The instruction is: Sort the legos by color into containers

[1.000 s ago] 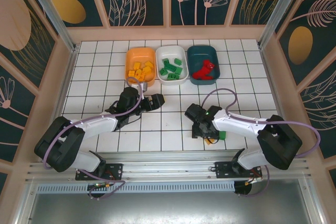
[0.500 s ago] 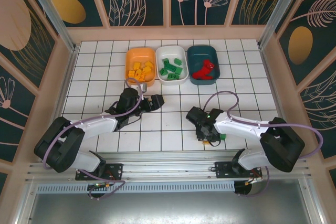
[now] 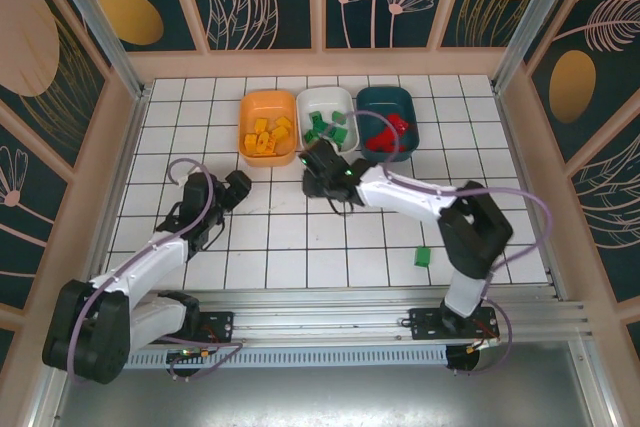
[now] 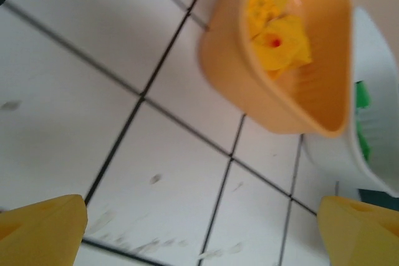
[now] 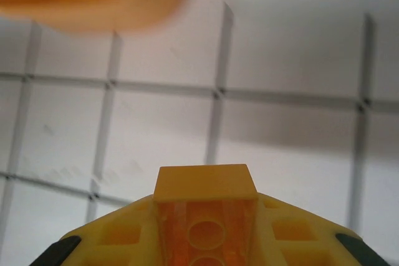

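top external view: white tiled table, three tubs in a row at upper centre, both arms reaching up from the bottom edge.
left gripper: left of centre over bare tile, below and left of the orange tub. in the left wrist view its yellow fingertips sit in the two bottom corners, spread wide with nothing between them.
orange tub: leftmost of the row, holding yellow-orange bricks. it is tilted across the upper centre of the left wrist view.
right gripper: centre of the frame, just below the gap between the orange tub and the white tub, closed on an orange brick.
orange brick: bottom centre of the right wrist view, pinched between the yellow fingers, round hollows facing the camera, above bare tile.
white tub: middle of the row, green bricks inside.
teal tub: rightmost of the row, red bricks inside.
loose green brick: lower right on the table, well apart from the tubs and from both grippers.
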`<state>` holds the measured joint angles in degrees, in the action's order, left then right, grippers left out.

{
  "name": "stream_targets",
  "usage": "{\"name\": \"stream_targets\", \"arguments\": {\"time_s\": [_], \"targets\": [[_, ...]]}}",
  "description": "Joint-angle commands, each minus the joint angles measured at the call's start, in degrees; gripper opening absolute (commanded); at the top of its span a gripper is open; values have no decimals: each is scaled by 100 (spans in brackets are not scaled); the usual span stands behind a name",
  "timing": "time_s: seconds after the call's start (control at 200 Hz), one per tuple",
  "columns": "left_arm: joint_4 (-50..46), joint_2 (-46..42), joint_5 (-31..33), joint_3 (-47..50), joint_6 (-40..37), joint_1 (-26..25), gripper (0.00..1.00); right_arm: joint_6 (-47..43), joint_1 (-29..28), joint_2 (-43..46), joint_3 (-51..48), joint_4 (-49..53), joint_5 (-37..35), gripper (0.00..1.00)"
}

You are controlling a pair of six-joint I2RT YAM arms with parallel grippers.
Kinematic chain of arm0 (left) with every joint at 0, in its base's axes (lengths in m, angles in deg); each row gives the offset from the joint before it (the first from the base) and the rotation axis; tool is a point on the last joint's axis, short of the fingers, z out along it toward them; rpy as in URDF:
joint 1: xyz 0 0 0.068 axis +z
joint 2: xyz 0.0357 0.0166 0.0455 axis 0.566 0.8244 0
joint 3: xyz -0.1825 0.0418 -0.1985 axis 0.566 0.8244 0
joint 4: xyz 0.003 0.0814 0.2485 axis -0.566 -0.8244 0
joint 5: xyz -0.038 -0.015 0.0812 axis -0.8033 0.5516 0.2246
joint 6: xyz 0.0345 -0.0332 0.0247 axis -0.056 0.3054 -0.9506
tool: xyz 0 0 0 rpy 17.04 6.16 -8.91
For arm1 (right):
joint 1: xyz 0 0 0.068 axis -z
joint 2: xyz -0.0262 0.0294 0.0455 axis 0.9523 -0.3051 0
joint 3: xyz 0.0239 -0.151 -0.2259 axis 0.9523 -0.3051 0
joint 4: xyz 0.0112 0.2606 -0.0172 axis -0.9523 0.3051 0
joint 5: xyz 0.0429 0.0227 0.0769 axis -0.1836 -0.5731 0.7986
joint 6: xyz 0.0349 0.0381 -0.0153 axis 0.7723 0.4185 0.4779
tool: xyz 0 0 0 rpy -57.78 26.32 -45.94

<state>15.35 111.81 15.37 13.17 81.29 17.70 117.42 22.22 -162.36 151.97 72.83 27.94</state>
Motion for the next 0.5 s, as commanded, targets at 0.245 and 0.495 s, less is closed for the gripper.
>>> {"name": "stream_targets", "arguments": {"time_s": [0.245,0.495], "targets": [[-476,-648,-353,293,-7,27,95,-948,572,-2288,2477,-1375,680,35],[110,-631,-873,332,-123,19,92,-1483,572,-2542,3637,-791,571,62]]}}
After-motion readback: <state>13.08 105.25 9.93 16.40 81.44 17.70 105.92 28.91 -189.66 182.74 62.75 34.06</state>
